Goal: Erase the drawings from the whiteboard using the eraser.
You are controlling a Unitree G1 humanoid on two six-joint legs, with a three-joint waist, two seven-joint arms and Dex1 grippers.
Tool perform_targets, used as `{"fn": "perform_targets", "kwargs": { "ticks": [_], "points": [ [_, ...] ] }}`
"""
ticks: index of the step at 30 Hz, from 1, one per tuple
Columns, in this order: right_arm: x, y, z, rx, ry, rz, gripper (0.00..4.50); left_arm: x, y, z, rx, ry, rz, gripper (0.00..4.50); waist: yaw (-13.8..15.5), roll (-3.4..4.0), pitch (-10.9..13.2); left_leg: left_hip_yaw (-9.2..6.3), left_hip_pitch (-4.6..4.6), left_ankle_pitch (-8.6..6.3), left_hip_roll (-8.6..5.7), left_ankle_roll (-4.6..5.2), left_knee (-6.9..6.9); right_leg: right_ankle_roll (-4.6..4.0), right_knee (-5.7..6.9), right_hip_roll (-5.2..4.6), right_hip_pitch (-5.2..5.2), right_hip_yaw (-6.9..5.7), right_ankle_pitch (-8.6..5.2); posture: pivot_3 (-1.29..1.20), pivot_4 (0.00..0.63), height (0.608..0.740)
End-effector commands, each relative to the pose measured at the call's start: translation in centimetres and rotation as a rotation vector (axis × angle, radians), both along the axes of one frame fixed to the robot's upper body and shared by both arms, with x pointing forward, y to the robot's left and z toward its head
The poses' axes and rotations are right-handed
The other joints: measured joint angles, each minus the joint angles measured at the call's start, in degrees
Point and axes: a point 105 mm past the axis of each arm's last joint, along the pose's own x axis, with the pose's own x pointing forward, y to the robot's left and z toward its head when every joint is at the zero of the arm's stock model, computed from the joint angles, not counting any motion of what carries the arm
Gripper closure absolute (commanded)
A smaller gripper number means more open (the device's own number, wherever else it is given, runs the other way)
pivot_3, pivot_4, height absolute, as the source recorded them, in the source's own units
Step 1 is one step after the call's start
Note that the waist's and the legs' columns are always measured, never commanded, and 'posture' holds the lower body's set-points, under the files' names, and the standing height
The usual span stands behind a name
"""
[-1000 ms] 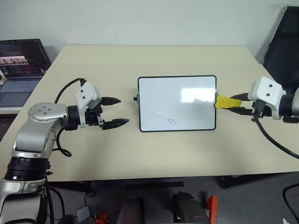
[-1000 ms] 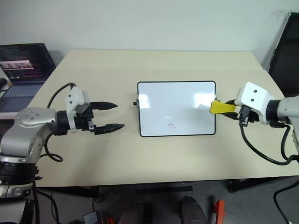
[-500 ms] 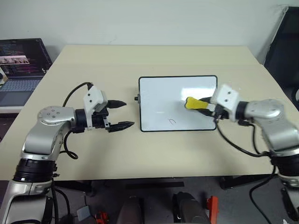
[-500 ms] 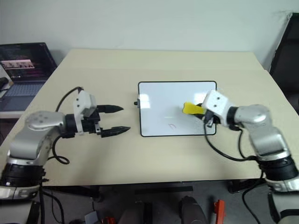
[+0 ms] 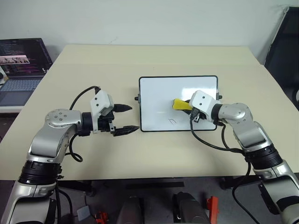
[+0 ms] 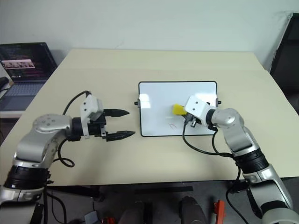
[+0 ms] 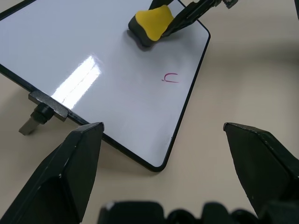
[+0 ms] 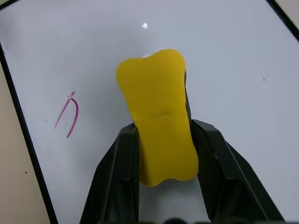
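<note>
At the far left edge of the scene, a laptop (image 5: 21, 65) is sitting open on a separate surface beside the tan table (image 5: 154, 149). Moving right, the left gripper (image 5: 125, 119) is hovering over the table just left of the whiteboard (image 5: 159, 91), its two black fingers (image 5: 122, 108) spread apart with nothing between them, pointing toward the board's left edge without touching it. The whiteboard is lying flat near the middle of the table, its thin black frame and a small black knob (image 5: 136, 98) on the left side showing clearly, and a pale patch of glare is sitting on its glossy surface. One of the drawings (image 5: 172, 121) is showing on the board, a small reddish curved mark near its near edge, roughly midway along it. Just to the right of and slightly farther than that mark, the yellow eraser (image 5: 179, 104) is resting over the white surface, apart from the mark; whether it is pressing on the board cannot be told. The right gripper (image 8: 161, 154) is clamping the eraser by its narrow waist, one black finger on each side, reaching in over the board's right edge. At the far right, a large dark panel is standing beyond the table's corner.
</note>
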Motion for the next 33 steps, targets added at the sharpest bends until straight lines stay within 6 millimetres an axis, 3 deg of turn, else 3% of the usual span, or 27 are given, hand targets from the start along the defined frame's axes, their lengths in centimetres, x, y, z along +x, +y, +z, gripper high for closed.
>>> {"fn": "perform_targets", "kwargs": {
  "ticks": [1,7,12,16,22,30,33],
  "points": [
    [0.7,0.4,0.1,-0.013,-0.011,-0.024,3.23,-0.4,-0.9,0.8,-0.003,-0.031,-0.035,0.00,-0.13,0.00,0.00,0.00,0.01,0.00,0.00,0.00,0.00,0.00,0.02,0.00,0.00,0.00,0.00,0.00,0.150,0.740],
    [0.8,0.6,-3.6,-0.026,0.075,-0.074,3.23,-0.4,-1.1,0.7,-0.005,-0.027,-0.046,0.00,-0.68,-0.11,-0.09,0.01,0.23,0.00,0.02,0.00,0.02,-0.01,0.07,0.04,0.16,0.03,0.02,0.00,0.150,0.740],
    [-1.3,0.9,-7.8,-0.150,0.154,0.005,3.23,-0.4,-1.0,0.5,-0.004,-0.017,-0.048,0.00,-0.71,-0.38,-0.55,0.00,0.53,0.02,0.04,0.03,0.02,0.17,0.09,0.06,0.43,0.03,-0.03,0.00,0.150,0.740],
    [-2.8,1.4,-9.3,-0.192,0.195,0.057,3.24,-0.4,-0.9,0.5,-0.002,-0.016,-0.045,0.00,-0.70,-0.54,-0.70,0.03,0.65,0.05,0.04,0.05,0.09,0.16,0.08,0.06,0.54,0.08,0.01,0.00,0.150,0.740],
    [-2.0,2.1,-8.1,-0.171,0.156,0.033,3.25,-0.3,-1.0,0.5,0.000,-0.017,-0.042,0.00,-0.71,-0.55,-0.70,0.05,0.65,0.13,0.03,0.15,0.16,0.03,0.08,0.07,0.54,0.13,0.06,0.00,0.150,0.740],
    [2.0,0.8,-2.6,-0.134,-0.039,-0.118,3.25,-0.1,-0.8,0.5,0.009,-0.022,-0.039,0.00,-1.18,-0.52,-0.68,0.05,0.63,0.29,0.08,0.35,0.17,-0.12,0.07,0.16,0.48,0.18,0.28,0.00,0.150,0.740],
    [2.6,0.3,-1.9,-0.138,-0.079,-0.150,3.25,0.0,-0.8,0.5,0.013,-0.023,-0.038,0.00,-1.10,-0.52,-0.68,0.05,0.61,0.33,0.07,0.39,0.18,-0.11,0.05,0.16,0.46,0.19,0.32,0.00,0.150,0.740]
  ]
}}
